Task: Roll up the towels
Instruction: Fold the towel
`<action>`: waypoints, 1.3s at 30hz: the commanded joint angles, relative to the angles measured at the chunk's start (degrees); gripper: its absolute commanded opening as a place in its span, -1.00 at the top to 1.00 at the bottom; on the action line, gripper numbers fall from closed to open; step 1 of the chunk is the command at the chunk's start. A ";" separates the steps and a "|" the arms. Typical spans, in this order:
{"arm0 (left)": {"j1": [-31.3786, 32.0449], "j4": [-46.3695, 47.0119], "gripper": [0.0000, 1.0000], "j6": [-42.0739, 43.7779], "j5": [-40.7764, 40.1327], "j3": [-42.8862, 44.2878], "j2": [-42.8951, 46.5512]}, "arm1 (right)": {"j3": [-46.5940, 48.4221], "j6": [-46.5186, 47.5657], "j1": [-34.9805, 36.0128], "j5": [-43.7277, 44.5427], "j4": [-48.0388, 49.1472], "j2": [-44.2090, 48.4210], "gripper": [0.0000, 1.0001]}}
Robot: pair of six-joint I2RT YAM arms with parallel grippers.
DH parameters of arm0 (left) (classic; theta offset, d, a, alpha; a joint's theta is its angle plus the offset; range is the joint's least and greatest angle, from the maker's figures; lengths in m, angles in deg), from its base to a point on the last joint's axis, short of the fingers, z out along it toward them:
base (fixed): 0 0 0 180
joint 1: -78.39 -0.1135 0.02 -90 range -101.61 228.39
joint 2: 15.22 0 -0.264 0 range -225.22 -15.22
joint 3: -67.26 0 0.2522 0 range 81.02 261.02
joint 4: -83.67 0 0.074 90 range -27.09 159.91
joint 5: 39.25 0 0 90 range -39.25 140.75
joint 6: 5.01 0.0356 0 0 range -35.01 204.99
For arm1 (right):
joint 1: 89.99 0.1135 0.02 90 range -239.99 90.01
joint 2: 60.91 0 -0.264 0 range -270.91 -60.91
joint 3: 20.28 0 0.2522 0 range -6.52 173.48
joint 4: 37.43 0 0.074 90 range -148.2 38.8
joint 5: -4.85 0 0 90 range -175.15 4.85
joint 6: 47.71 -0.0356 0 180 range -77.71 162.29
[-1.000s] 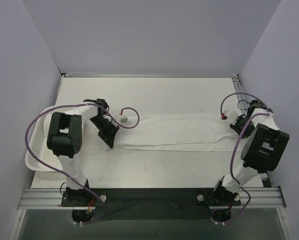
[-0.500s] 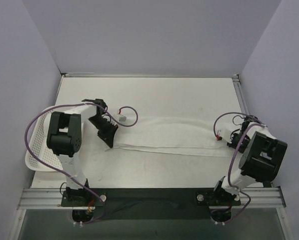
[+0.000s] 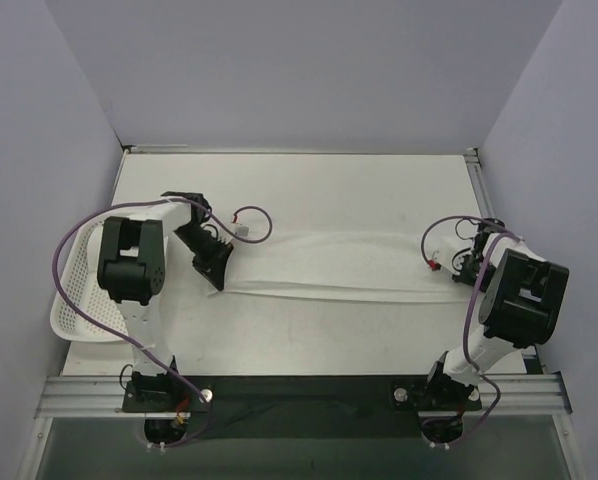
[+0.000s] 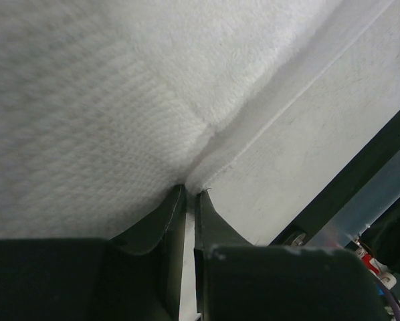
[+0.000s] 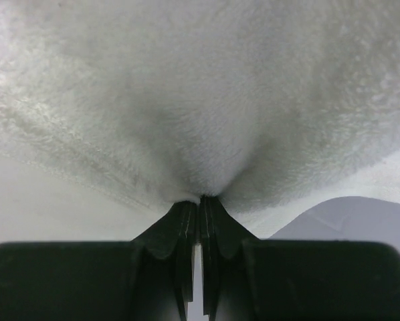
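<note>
A long white towel (image 3: 339,270) lies stretched across the middle of the surface (image 3: 309,190). The left fingers (image 4: 180,204) are closed tight on its left end. The right fingers (image 5: 190,208) pinch its right end.

Both arms stand folded over the table. The left arm (image 3: 131,268) rises from its base at the near edge, bends sharply at the elbow and tips its wrist down and inward. The left end effector (image 3: 215,282) has its dark fingers (image 4: 165,231) pressed almost together, pinching an edge of the towel (image 3: 339,265). The right arm (image 3: 519,298) mirrors that pose on the opposite side, elbow high and wrist turned inward and low. The right end effector (image 5: 200,200) is clamped tight on a bunched fold of the same cloth.
</note>
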 commanded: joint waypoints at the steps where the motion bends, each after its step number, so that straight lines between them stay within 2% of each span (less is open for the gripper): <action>1: -3.07 5.63 1.00 4.15 -10.45 3.81 -1.70 | 2.33 -5.26 3.11 -2.85 0.01 -2.94 1.00; 5: -4.56 4.05 1.00 5.82 -11.33 6.28 -1.35 | 3.84 -8.17 6.63 -4.61 -2.80 -2.59 1.00; 10: -5.62 2.02 1.00 8.28 -10.01 7.69 0.23 | 4.54 -8.52 6.38 -4.96 -4.38 -1.09 1.00; 14: -5.27 0.88 1.00 8.20 -7.82 10.93 2.25 | 9.36 -9.57 4.71 -6.63 -7.72 -0.04 1.00; 18: -5.18 -1.58 1.00 7.93 -6.15 18.92 2.43 | 19.45 -11.07 3.56 -8.99 -11.41 -0.39 1.00; 21: -4.22 -3.07 1.00 9.68 -6.58 19.56 3.40 | 21.68 -10.20 2.60 -10.32 -14.58 0.49 1.00; 28: -2.55 0.25 1.00 11.01 -8.25 12.55 2.61 | 11.69 -5.10 2.07 -9.27 -14.94 2.69 1.00; 32: -2.19 3.07 1.00 11.01 -9.83 7.62 1.03 | 5.53 -2.90 1.89 -7.16 -11.69 1.55 1.00; 39: -2.02 6.41 1.00 9.86 -12.12 4.53 -1.26 | 1.99 -1.58 1.98 -5.14 -7.20 -0.47 1.00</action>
